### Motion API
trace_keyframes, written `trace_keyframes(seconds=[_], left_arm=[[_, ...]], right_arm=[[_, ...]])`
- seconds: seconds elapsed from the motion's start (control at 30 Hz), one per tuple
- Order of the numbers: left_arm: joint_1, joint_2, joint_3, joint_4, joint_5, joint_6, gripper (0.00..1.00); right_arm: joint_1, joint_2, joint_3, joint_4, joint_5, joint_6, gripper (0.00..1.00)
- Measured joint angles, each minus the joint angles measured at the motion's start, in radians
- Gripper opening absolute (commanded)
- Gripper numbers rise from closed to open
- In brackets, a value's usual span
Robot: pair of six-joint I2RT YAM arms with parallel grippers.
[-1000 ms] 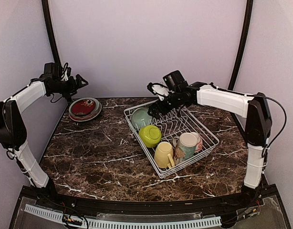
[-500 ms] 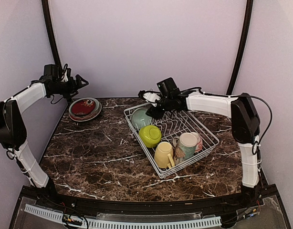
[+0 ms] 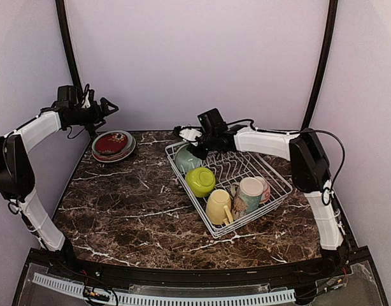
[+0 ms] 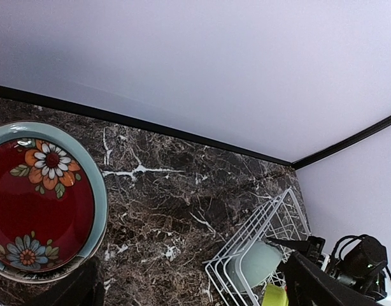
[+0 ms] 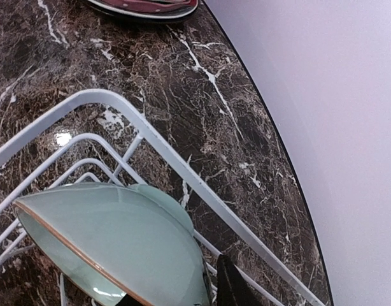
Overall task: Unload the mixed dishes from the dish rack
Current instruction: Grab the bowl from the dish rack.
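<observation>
A dark marble table (image 3: 119, 191) holds a white wire dish rack (image 3: 243, 164) at centre right. At the far left of the table sits a stack of plates (image 3: 113, 145), a red flowered one on top. In the rack are a pale green bowl (image 3: 186, 159) on edge in the far-left corner, a lime bowl (image 3: 200, 181), a yellow mug (image 3: 218, 206) and a patterned mug (image 3: 248, 193). The left fingers (image 4: 313, 284) hang spread wide and empty above the plates. The right fingers (image 5: 228, 287) sit at the pale green bowl's rim; whether they grip it is unclear.
</observation>
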Motion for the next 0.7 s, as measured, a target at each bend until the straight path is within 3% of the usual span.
trace_keyframes(seconds=[0.37, 0.7], left_arm=[[0.000, 0.000, -0.007, 0.013, 0.008, -0.013, 0.98], [0.000, 0.000, -0.008, 0.021, 0.018, -0.015, 0.98]], right_arm=[[0.018, 0.002, -0.010, 0.018, 0.087, -0.079, 0.01], [0.042, -0.021, -0.098, 0.135, 0.177, -0.116, 0.00]])
